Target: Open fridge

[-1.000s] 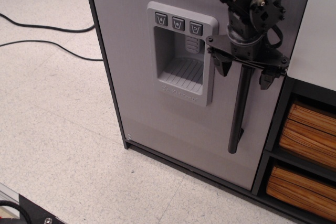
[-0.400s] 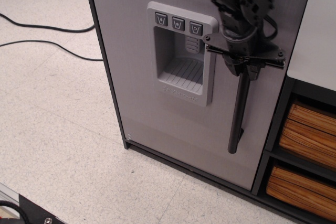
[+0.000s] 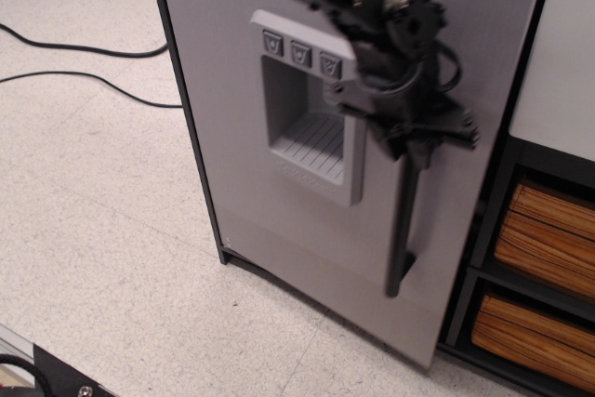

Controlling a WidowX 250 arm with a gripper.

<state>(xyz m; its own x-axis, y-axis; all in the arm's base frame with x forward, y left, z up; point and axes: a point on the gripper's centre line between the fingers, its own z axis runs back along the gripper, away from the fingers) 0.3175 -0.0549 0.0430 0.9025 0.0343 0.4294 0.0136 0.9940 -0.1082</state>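
The fridge [image 3: 242, 202] is a matte-grey cabinet with a dark frame. Its flat door carries a recessed dispenser panel [image 3: 307, 104] with three buttons and a black vertical bar handle [image 3: 402, 234]. My gripper [image 3: 411, 141] is black and is shut on the upper part of the handle. The door stands swung out a little on its handle side, with a dark gap along its right edge [image 3: 483, 202]. The arm comes in from the top and hides the top of the handle.
A dark shelf unit with a white top [image 3: 562, 72] stands right of the fridge, holding striped wooden bins [image 3: 548, 234]. Black cables [image 3: 84, 48] lie on the speckled floor at left. A black device corner [image 3: 56, 374] sits at the bottom left.
The gripper closed on the handle and pulled it left and outward. The door has swung partly open, and the panel and handle have shifted left.
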